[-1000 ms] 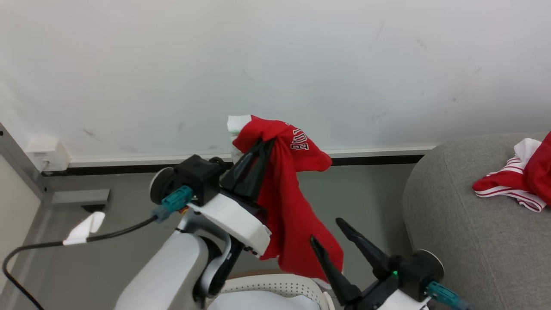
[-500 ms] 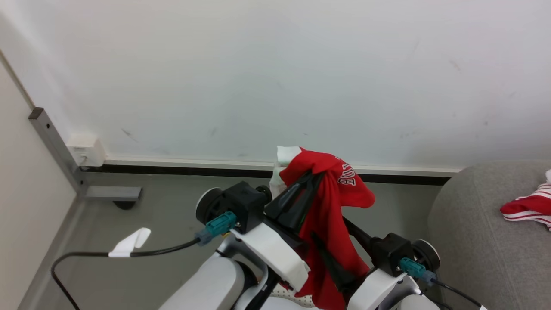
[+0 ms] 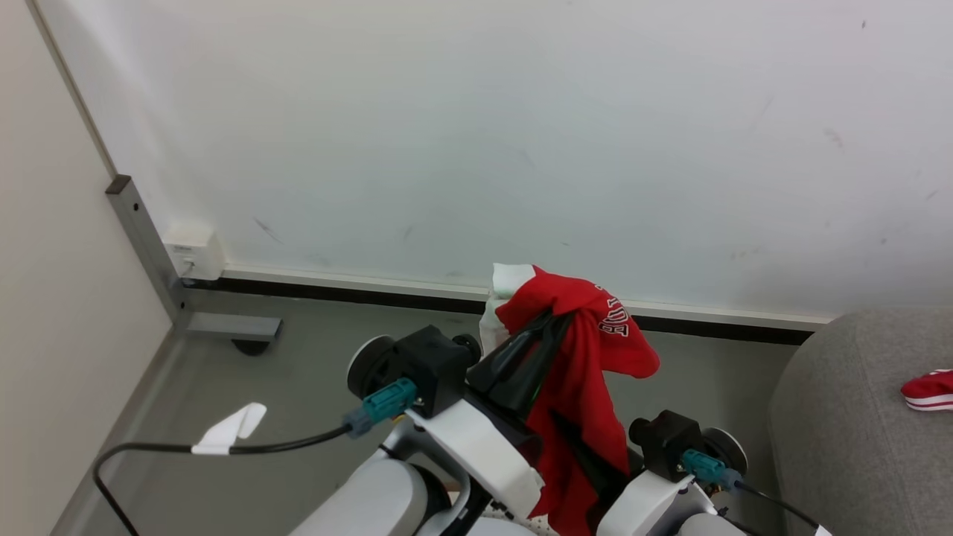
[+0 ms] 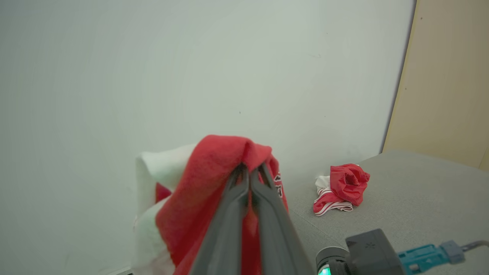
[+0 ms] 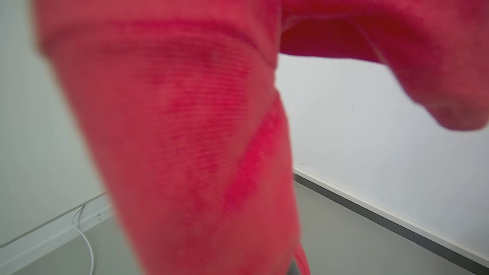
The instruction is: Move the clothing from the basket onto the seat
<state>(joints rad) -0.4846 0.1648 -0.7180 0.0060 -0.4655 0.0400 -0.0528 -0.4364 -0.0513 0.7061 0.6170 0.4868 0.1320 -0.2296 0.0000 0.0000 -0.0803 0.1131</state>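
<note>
Our left gripper (image 3: 560, 320) has its jaws pressed together on the top fold of the red shirt (image 3: 588, 387), high in the air. Our right gripper (image 3: 584, 458) is closed too and seems to pinch the same cloth lower down. The shirt is soft, light and floppy, so we think two holds stop it dragging. Both arms reach up and forward, beside the seat (image 3: 841, 432), where a striped red piece (image 3: 927, 391) lies.
</note>
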